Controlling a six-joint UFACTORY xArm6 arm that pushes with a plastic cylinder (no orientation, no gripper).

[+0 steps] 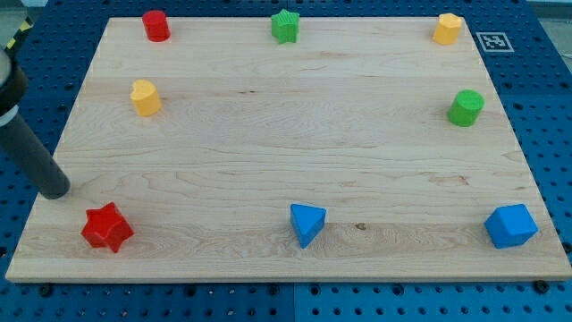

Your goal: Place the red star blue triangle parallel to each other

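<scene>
The red star (107, 227) lies near the view's bottom left corner of the wooden board (295, 134). The blue triangle (307, 223) lies near the bottom edge, around the middle, well to the right of the star. My tip (55, 190) rests on the board's left edge, just above and to the left of the red star, not touching it. The dark rod rises from it toward the view's upper left.
A red cylinder (156, 26), a green star (285, 26) and a yellow block (448, 29) line the top edge. Another yellow block (145, 97) sits at left, a green cylinder (466, 107) at right, a blue block (511, 225) at bottom right.
</scene>
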